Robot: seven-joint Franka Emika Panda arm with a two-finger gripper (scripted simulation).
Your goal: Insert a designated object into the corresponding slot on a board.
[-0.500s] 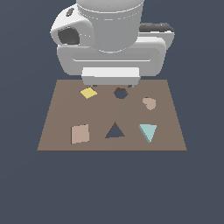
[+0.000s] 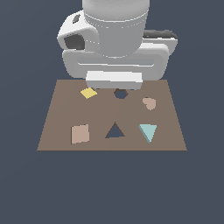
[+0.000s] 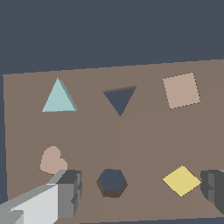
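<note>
The pale teal triangular block [image 2: 148, 131] [image 3: 59, 97] lies flat on the brown board [image 2: 61, 98] [image 3: 144, 131], at the exterior view's right, in the row nearer the camera. Beside it, toward the board's middle, is the dark triangular slot [image 2: 115, 131] [image 3: 120, 100]. My gripper [image 3: 142, 192] hovers over the board's far part near the hexagonal cut-out, well away from the teal block. Its fingers [image 3: 70, 188] stand wide apart with nothing between them. In the exterior view the arm's white body hides the gripper.
A dark hexagonal cut-out [image 2: 120, 93] [image 3: 112, 182] sits between my fingers' line. A yellow square block [image 2: 89, 92] [image 3: 181, 180], a pink heart-like block [image 2: 149, 103] [image 3: 52, 160] and a tan square piece [image 2: 80, 134] [image 3: 181, 90] also lie on the board.
</note>
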